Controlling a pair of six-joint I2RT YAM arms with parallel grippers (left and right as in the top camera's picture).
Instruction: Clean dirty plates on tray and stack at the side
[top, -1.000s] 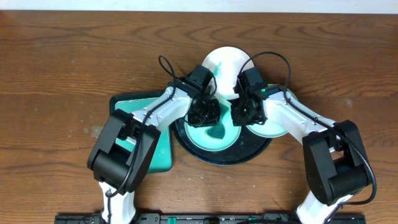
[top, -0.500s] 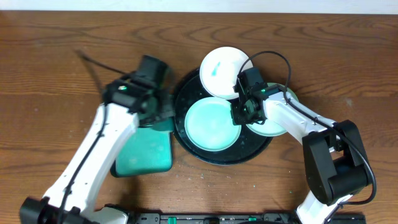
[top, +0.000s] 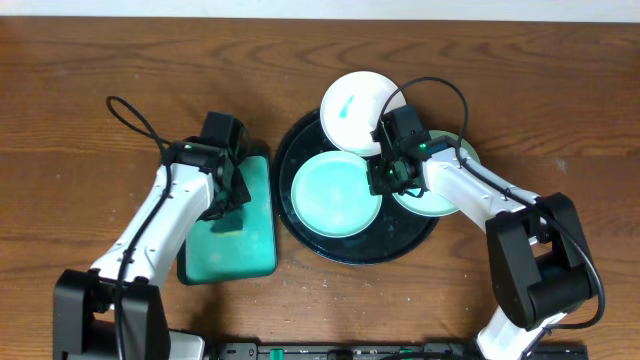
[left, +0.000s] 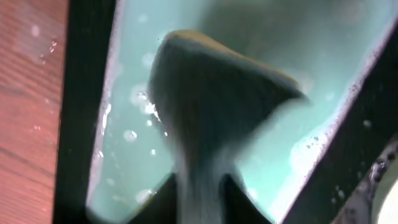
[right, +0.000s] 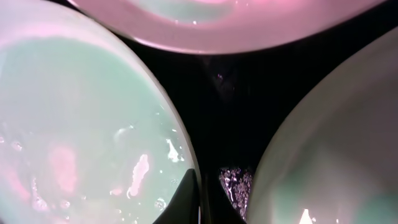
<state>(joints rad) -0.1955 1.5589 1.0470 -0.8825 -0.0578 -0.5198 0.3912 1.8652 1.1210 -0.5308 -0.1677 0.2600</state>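
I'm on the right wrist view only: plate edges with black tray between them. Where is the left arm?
Observer: The left gripper is over the teal sponge tray, left of the black tray.
Operator: Is the top plate dirty?
Observer: Yes, the white plate has a teal smear.
Operator: And the plate on my right?
Observer: That mint plate overhangs the black tray's right rim.
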